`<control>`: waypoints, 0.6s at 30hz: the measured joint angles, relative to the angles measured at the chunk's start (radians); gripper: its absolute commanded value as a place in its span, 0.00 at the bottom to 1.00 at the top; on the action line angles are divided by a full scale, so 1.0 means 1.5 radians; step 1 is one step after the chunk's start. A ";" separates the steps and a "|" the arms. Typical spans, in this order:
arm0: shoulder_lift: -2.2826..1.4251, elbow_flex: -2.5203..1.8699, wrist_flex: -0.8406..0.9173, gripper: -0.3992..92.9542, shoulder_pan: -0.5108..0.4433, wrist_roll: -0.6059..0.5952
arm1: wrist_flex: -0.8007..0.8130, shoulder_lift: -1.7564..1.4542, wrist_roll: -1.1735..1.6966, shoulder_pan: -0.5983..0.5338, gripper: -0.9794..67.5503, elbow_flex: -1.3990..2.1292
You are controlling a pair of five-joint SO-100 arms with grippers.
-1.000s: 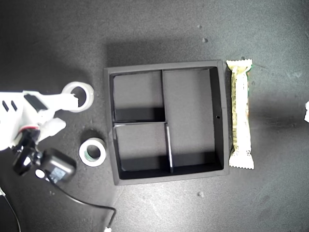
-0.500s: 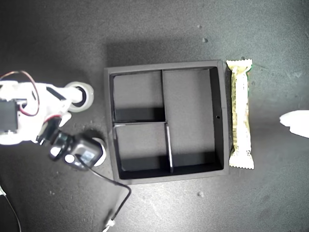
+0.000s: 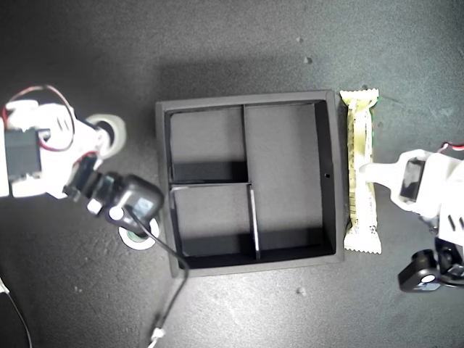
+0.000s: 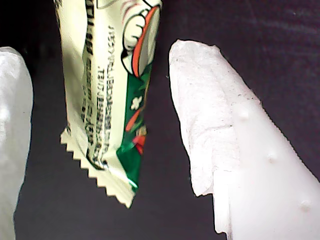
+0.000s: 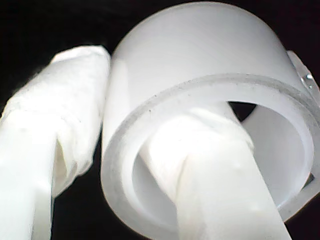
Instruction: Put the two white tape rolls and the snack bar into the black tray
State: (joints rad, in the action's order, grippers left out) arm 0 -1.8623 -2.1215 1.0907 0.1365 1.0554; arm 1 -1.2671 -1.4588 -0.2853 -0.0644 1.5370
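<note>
- black tray (image 3: 332, 181): square, three compartments, nothing in it
- snack bar (image 3: 360, 170): lying flat, just off the tray's wall on the exterior view's right
- bigger white tape roll (image 3: 114, 129) and smaller one (image 3: 138, 238): both on the exterior view's left, outside the tray

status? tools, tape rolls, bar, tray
First tool open, straddling cream-green wrapped snack bar. Second tool pinching larger white tape ring's wall. Square black divided tray empty, unobstructed.
</note>
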 measured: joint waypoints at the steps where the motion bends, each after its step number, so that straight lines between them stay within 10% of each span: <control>1: -0.020 0.028 0.034 0.00 0.000 -0.014 | -0.001 0.019 0.007 0.000 0.29 -0.012; 18: 0.128 0.509 0.200 0.01 -0.040 -0.121 | 0.119 0.147 0.028 0.018 0.11 0.016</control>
State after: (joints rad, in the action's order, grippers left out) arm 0 -1.6705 -1.3576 1.3913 0.0767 0.8744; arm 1 -1.0891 -1.2379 -0.2439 -0.0368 1.5616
